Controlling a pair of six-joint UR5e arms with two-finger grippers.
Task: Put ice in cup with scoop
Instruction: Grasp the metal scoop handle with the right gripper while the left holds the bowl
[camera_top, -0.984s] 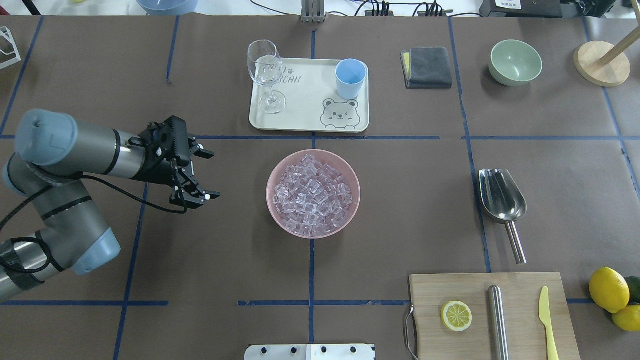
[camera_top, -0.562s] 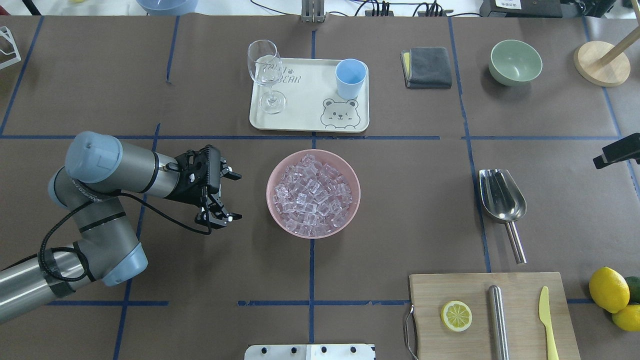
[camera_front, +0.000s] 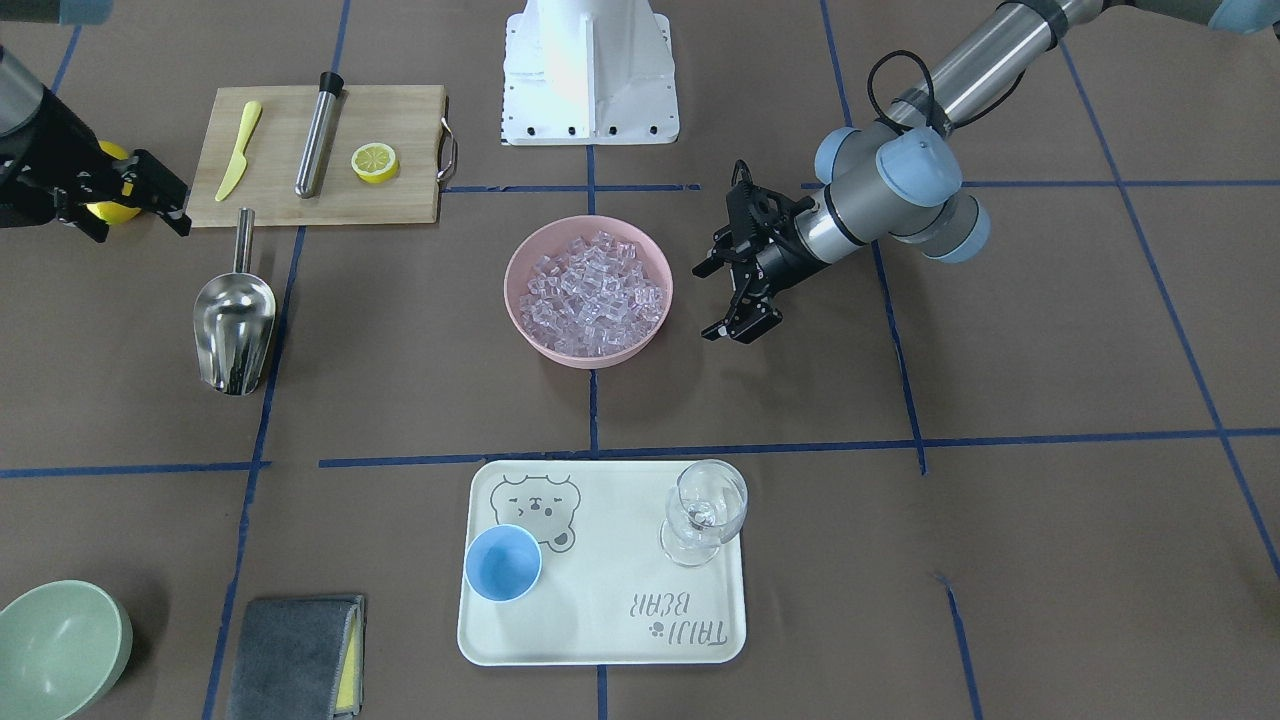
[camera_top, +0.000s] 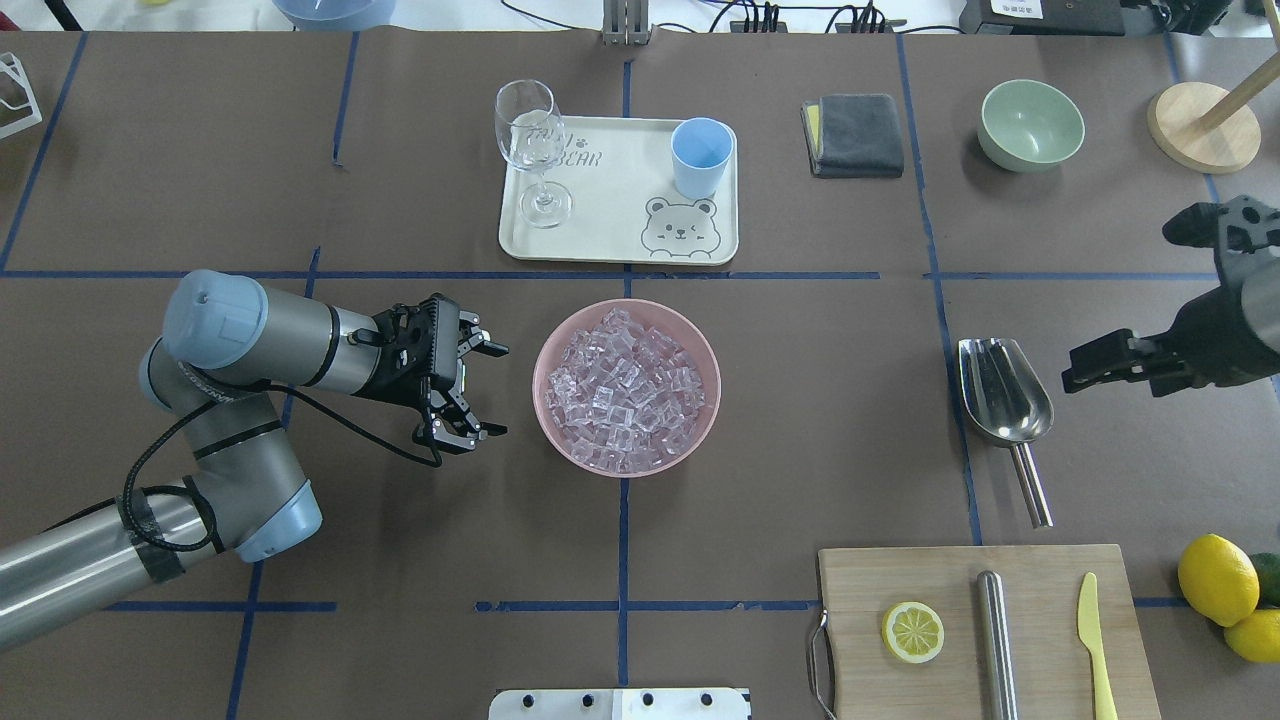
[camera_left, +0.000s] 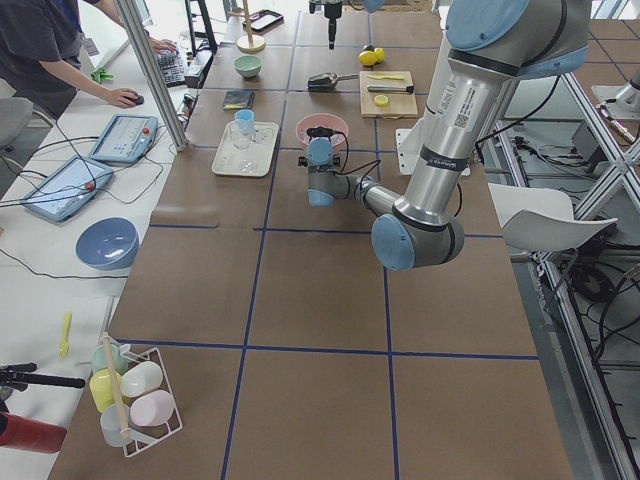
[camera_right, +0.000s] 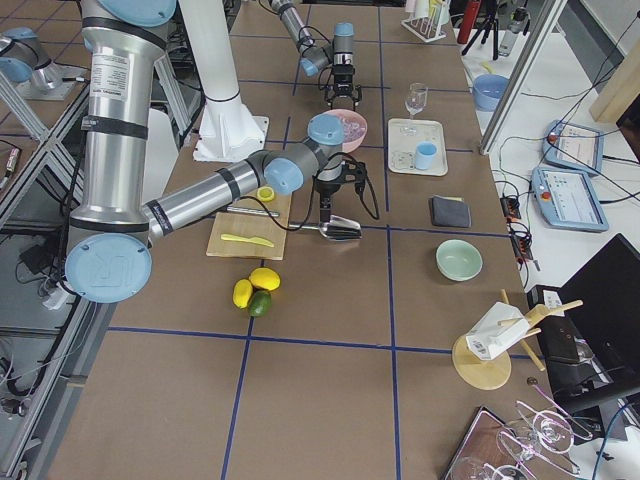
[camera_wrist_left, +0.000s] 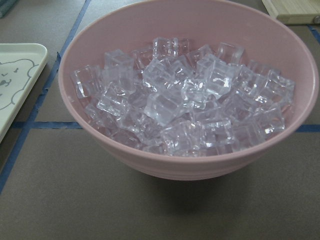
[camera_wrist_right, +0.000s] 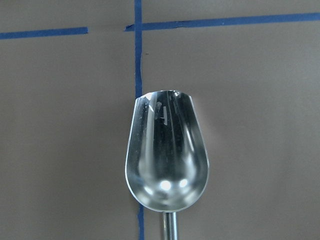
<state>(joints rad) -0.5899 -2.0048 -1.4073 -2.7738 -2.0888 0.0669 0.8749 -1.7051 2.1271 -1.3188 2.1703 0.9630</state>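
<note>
The ice (camera_top: 625, 390) is heaped in a pink bowl (camera_top: 537, 375) at the table's middle, and fills the left wrist view (camera_wrist_left: 185, 105). The light-blue cup (camera_top: 701, 155) stands upright on a cream tray (camera_top: 610, 240) beyond the bowl. The steel scoop (camera_top: 1003, 390) lies flat to the right, handle toward the robot, and its trough shows in the right wrist view (camera_wrist_right: 166, 160). My left gripper (camera_top: 498, 390) is open and empty, just left of the bowl. My right gripper (camera_top: 1117, 306) is open and empty, raised just right of the scoop.
A wine glass (camera_top: 530, 140) stands on the tray's left. A cutting board (camera_top: 860, 600) at front right holds a lemon slice, a steel cylinder and a yellow knife. Lemons (camera_top: 1217, 578), a green bowl (camera_top: 1031, 125), a grey cloth (camera_top: 855, 135) and a wooden stand (camera_top: 1203, 125) are at right.
My left arm has moved right, bringing its open gripper close to the pink bowl. My right gripper has come in from the right edge toward the scoop.
</note>
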